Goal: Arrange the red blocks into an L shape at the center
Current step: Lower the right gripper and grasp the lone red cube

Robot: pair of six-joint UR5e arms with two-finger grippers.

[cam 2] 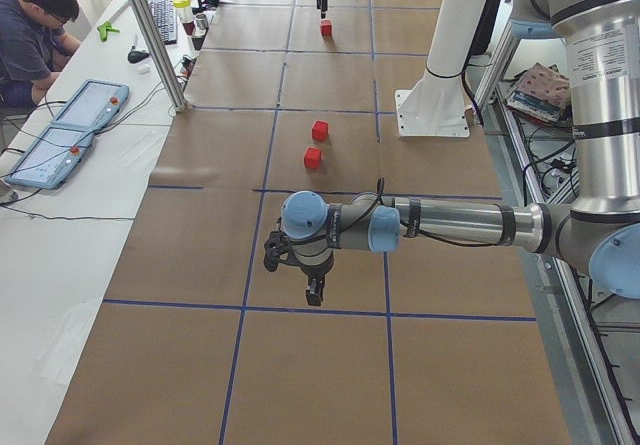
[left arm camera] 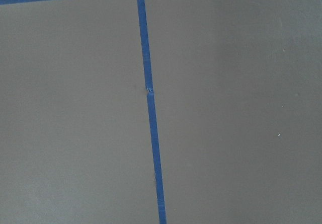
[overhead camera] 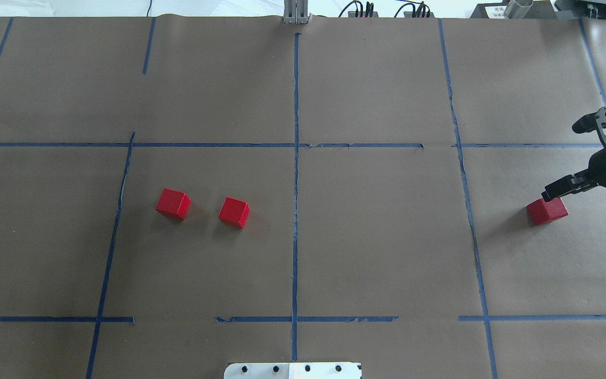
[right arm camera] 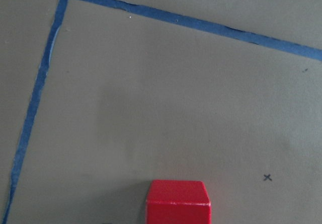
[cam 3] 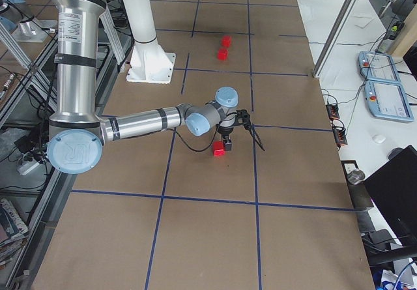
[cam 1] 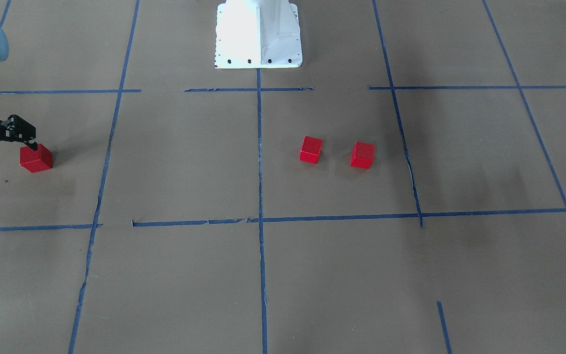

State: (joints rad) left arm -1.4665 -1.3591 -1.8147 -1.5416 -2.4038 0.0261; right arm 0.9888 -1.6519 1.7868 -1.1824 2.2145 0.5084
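Two red blocks lie side by side, a little apart, just left of the middle blue tape line; they also show in the front view. The third red block lies far right, also seen in the front view and at the bottom of the right wrist view. My right gripper is open; one fingertip is at the block's top edge, the other is off to the side. My left gripper hovers empty over bare paper; I cannot tell whether it is open.
The white robot base stands at the table's robot side. An operator sits by teach pendants and a metal post on the far side. Blue tape lines cross the brown paper.
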